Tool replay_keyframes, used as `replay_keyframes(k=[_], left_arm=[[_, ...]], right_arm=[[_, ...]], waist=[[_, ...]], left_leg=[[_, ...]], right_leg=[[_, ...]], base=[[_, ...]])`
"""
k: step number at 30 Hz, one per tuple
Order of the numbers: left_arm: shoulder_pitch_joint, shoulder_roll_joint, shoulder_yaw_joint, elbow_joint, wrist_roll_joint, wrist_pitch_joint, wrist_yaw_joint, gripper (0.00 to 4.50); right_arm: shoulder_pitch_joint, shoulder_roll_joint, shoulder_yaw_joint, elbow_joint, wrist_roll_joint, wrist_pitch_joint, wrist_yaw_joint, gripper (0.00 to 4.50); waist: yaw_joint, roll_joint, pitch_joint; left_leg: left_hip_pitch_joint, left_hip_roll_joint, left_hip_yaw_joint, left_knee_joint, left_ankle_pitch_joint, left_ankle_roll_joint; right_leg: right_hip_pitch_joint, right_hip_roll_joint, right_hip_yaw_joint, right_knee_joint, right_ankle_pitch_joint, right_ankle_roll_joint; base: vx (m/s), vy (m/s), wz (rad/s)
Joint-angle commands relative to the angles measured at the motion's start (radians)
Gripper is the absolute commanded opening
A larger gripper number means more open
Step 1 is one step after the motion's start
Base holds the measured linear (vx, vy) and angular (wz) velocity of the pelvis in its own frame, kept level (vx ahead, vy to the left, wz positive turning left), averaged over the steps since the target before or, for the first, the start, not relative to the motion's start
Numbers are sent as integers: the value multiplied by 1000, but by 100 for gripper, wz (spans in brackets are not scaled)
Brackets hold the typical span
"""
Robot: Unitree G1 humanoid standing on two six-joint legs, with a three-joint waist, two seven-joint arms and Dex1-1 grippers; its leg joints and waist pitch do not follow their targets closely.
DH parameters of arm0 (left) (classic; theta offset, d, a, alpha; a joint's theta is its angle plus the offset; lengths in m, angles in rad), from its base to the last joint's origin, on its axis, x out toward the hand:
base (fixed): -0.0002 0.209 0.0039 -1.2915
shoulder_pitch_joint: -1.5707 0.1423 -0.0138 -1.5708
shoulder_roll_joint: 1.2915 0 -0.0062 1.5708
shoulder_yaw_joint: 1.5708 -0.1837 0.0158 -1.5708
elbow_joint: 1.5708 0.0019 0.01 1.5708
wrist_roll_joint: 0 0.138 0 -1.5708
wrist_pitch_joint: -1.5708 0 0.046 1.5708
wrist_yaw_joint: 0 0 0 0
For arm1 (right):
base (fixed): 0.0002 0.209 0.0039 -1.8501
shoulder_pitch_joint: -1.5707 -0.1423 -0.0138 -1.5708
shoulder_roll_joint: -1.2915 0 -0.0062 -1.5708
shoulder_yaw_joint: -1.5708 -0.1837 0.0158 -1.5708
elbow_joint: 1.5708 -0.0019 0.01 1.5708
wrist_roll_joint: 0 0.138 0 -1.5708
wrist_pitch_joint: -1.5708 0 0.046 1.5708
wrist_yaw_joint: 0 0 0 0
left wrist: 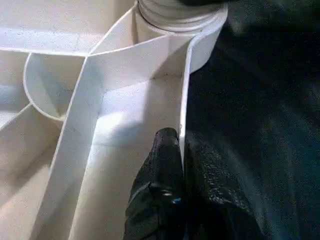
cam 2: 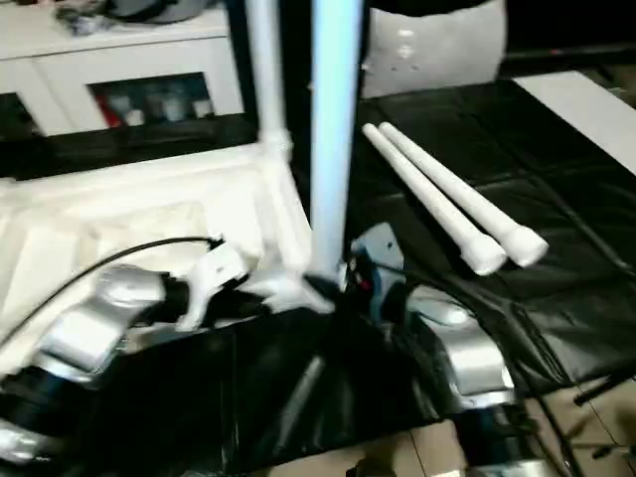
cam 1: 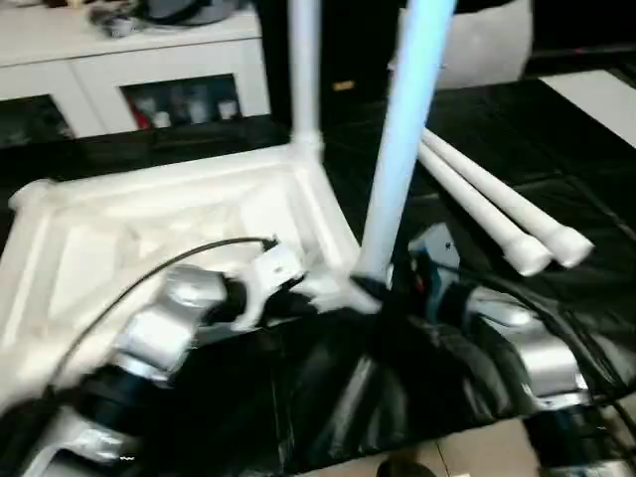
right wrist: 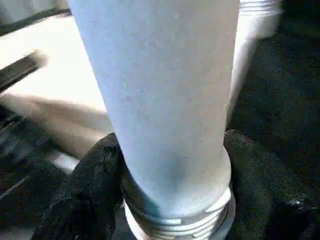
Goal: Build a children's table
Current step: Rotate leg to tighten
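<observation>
From my head camera, the white top (cam 1: 169,229) lies upside down at centre left on the black worktop (cam 1: 477,129). One leg (cam 1: 305,70) stands in its far corner socket. A second leg (cam 1: 402,149) rises upright at the near corner, its base in my right end effector (cam 1: 383,293). Two spare legs (cam 1: 497,214) lie side by side at right. A white cabinet (cam 1: 149,79) sits upper left.

My left wrist camera adds the grip: my left end effector (left wrist: 181,165) is pinched shut on the top's thin rim (left wrist: 186,90), below the socketed leg.

My right wrist camera shows the held leg's threaded end (right wrist: 180,222), with my black fingers (right wrist: 90,190) on either side clasping it.
</observation>
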Motion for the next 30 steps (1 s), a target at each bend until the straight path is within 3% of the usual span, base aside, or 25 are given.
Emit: replay_keyframes(k=[1,2,6,9,11,13,15,18,23,25,26,28,30], left_arm=[[-68,-105,12,-28,-13,22,156,0],[-74,-127,16,-32,-7,41,186,0],[-74,-178,-2,-83,29,100,234,0],[-63,-156,-22,-108,48,111,216,0],[-52,-132,-31,-117,55,112,199,0],[-43,-100,-33,-122,50,112,181,0],[-35,-68,-23,-122,40,103,164,0],[-31,-43,-23,-119,35,88,139,0],[-18,37,-13,-108,19,35,46,0],[-14,90,-14,-101,-4,-9,-17,0],[-13,105,-18,-97,-9,-29,-39,0],[-12,114,-21,-95,-13,-42,-53,0],[-5,154,-33,-89,-35,-101,-136,0]], right_arm=[[6,122,121,76,34,82,-31,272],[-7,149,110,97,30,86,-73,272],[-60,251,69,175,2,93,-213,272],[-64,267,64,184,-5,92,-217,272],[-62,275,52,186,-7,84,-221,341],[-58,267,41,181,-3,71,-220,343],[-49,248,42,164,0,56,-204,362],[-39,235,38,142,5,49,-185,385],[19,131,14,4,55,64,-54,424],[65,9,22,-110,89,78,82,440],[76,-29,29,-131,88,73,119,445],[82,-53,34,-143,86,68,141,445],[98,-166,46,-186,81,54,247,445]], waist=[[-4,-5,-31],[-4,-3,-33],[-11,0,-35],[-16,1,-36],[-18,4,-38],[-21,2,-40],[-22,8,-40],[-20,9,-46],[-13,9,-53],[-7,8,-58],[1,9,-64],[6,8,-62],[11,7,-62]], left_leg=[[5,-2,-12,-83,-431,-43],[0,-1,-13,-86,-413,-39],[1,2,-8,-89,-410,-36],[4,2,-5,-87,-410,-31],[-1,2,-2,-84,-378,-23],[-2,2,-2,-84,-368,-18],[0,2,-1,-84,-371,-21],[1,4,5,-77,-304,-25],[2,4,8,-69,-237,-11],[2,4,9,-63,-189,7],[1,5,9,-56,-136,26],[3,5,13,-54,-135,37],[3,5,14,-52,-141,40]], right_leg=[[16,-30,6,-107,-574,-90],[20,-28,5,-106,-532,-91],[19,-25,7,-101,-407,-125],[19,-22,8,-99,-349,-137],[23,-23,10,-94,-296,-153],[25,-24,8,-93,-291,-159],[24,-24,8,-94,-303,-160],[29,-21,11,-85,-178,-191],[41,-18,11,-74,-59,-221],[47,-14,10,-67,14,-228],[47,-13,8,-59,97,-244],[43,-15,8,-58,103,-263],[46,-17,9,-58,79,-269]], base=[[0,0,0],[0,0,0],[0,0,0],[0,0,0],[0,0,0],[0,0,0],[0,0,0],[0,0,0],[0,0,0],[0,0,0],[0,0,0],[0,0,0],[0,0,0]])
